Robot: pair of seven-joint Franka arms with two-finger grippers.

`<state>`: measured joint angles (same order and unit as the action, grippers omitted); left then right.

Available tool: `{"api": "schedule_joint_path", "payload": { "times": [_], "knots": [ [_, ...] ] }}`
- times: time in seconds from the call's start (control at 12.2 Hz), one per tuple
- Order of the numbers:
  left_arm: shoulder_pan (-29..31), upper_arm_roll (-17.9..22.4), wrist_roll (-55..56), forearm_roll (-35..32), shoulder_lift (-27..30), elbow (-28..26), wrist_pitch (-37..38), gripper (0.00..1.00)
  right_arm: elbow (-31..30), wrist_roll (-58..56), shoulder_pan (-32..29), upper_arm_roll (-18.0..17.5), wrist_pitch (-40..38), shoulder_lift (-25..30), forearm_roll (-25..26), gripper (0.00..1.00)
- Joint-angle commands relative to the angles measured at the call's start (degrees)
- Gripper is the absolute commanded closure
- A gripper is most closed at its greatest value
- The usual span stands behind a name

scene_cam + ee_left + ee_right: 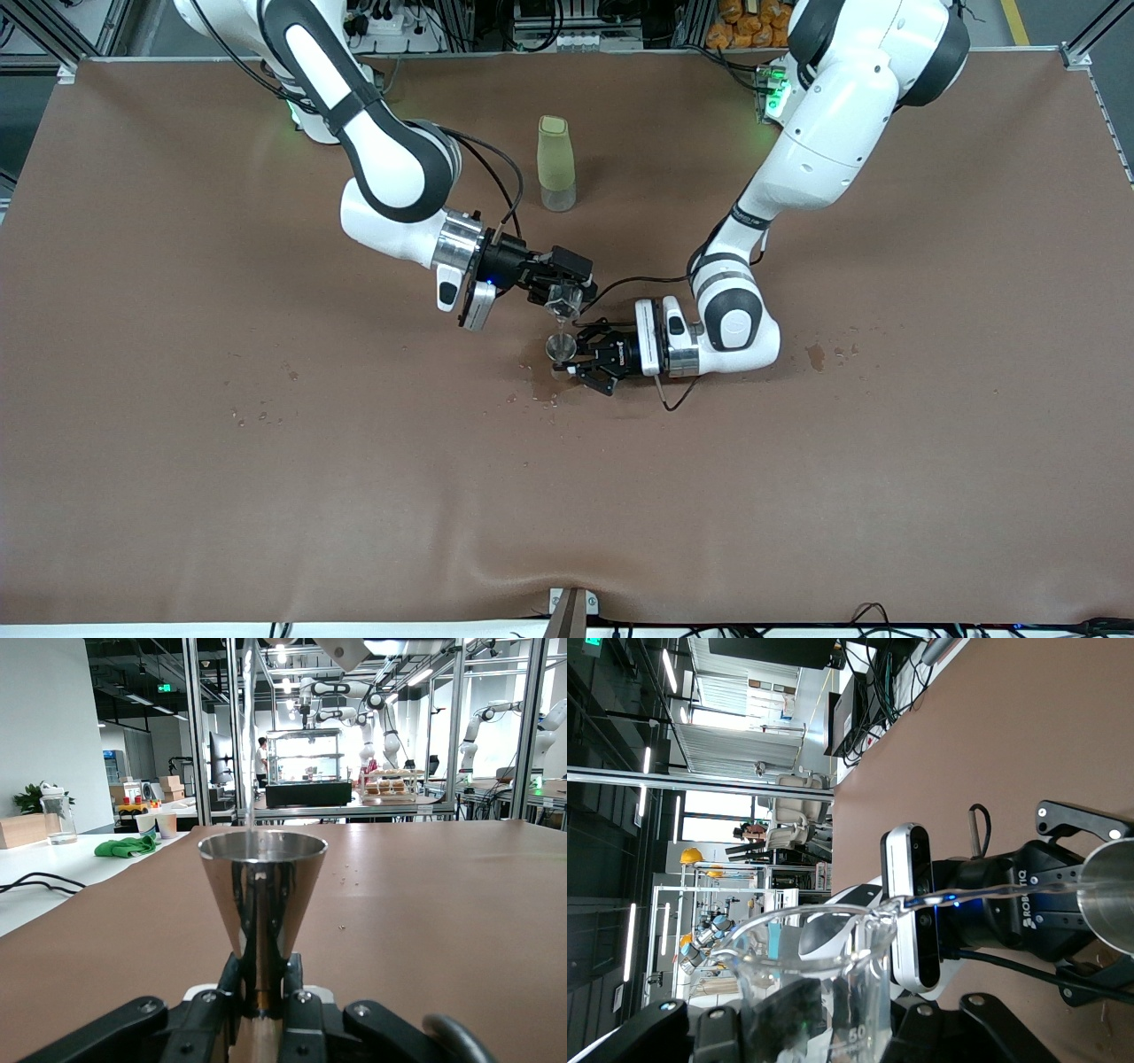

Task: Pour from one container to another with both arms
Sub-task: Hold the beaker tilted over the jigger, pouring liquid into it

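I see my right gripper [567,297] clasping the tipped glass cup [562,304] over the steel jigger [560,346], gripped by my left gripper [580,359]; pouring is underway, unfinished.

The black body of the left gripper [1090,904], seen in the right wrist view, carries white lettering that reads "ROBOTIQ", partly cut by the thin stream of liquid crossing it. The tiny clear glass beaker-like cup [824,992] in the same view bears a faint white printed graduation that looks like "50", with the marks beside it too faint to read. A black band on the forearm of the white left arm [751,219] in the front view has small white print that cannot be read.
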<state>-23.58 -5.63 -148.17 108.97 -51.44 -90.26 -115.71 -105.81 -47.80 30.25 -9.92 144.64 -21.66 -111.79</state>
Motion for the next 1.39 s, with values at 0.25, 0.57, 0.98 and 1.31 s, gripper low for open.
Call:
{"api": "schedule_joint_path", "payload": {
  "times": [0.25,0.57,0.98,1.31],
  "knots": [
    [0.6,-0.3,0.4,1.0,2.8,-2.6,0.7,1.00,1.3,1.9,0.0,-0.2,-0.2,-0.6,-1.2,1.00],
    [0.6,-0.5,0.7,1.0,2.8,-2.6,0.7,1.00,1.3,3.8,-0.1,-0.2,-0.3,-0.6,-1.6,1.00],
    [0.6,-0.5,1.1,1.0,2.8,-2.6,0.7,1.00,1.5,6.7,-0.2,-0.3,-0.5,-0.6,-2.8,1.00],
    [0.6,-0.6,1.7,1.0,2.9,-2.6,0.7,1.00,2.3,9.6,-0.4,-0.3,-1.5,-0.8,-2.9,1.00]
  ]
}}
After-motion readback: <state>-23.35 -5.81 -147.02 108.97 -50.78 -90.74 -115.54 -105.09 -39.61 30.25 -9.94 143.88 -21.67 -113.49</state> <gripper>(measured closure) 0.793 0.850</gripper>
